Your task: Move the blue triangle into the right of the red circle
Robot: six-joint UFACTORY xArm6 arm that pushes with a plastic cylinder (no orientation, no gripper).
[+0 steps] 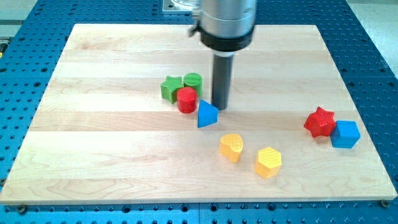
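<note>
Blue triangle (207,115): one, touching one red circle (186,99).

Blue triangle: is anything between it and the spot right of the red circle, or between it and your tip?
Nothing visible. My tip sits just beside the blue triangle, which already lies at the red circle's lower right, with bare board between.

Setting: a robotics lab bench. A pale wooden board (124,155) lies on a blue perforated metal table (373,50) with regular mounting holes; a robot arm (225,22) enters at 12 o'clock.
</note>
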